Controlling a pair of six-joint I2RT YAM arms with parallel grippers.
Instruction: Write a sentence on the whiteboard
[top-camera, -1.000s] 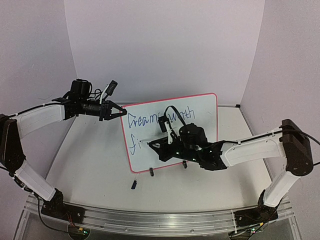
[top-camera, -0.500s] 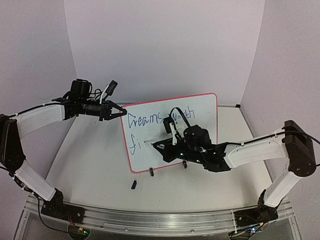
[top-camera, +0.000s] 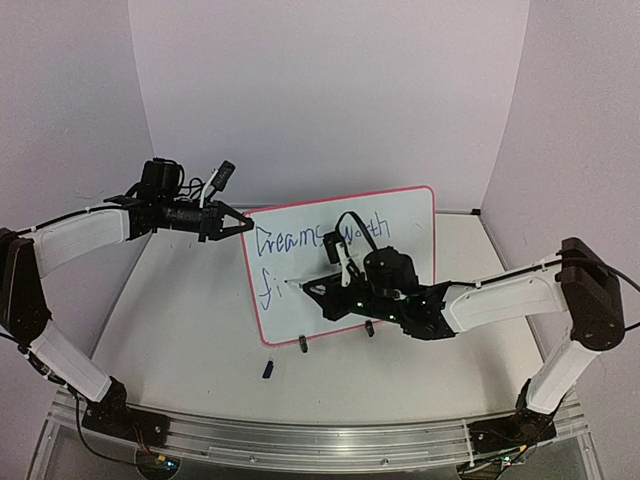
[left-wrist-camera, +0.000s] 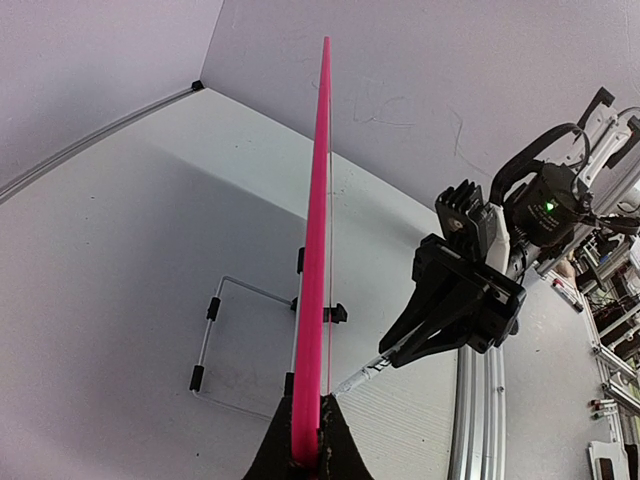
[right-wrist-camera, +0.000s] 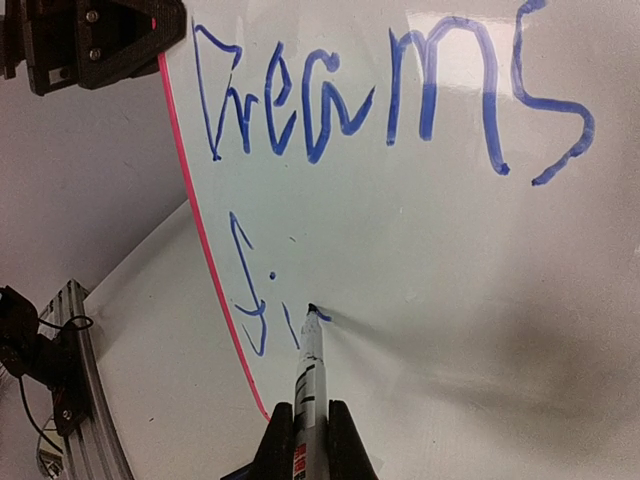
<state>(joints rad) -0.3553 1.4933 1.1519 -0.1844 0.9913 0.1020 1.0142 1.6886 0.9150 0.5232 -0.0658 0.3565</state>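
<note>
**If We Pressed Too Hard, the Stroke Could Wander**

While the whiteboard (top-camera: 300, 265) stood upright on its black clip feet (top-camera: 302, 344), on the table (top-camera: 180, 330) between our arms, we had both tools committed to it. Our left gripper (top-camera: 238, 224) was pinched shut on the board's upper left corner, gripping the pink rim. Our right gripper (top-camera: 320, 290) was clamped on a marker (right-wrist-camera: 310, 370). The marker's tip touched the board's lower left area, just right of the letters "fi" and below "Dreams".

We judged pressure the main hazard. One corner hold, two small feet and a wire stand behind were all that braced the board, so a hard push might have rocked it backward or twisted it and broken the stroke. The marker might also have slid in the jaws. Our right wrist hung in front of the board's first line, close enough, we thought, to smear the ink. A small blue piece (top-camera: 268, 369), perhaps a cap, lay just in front of the board's left foot.
</note>
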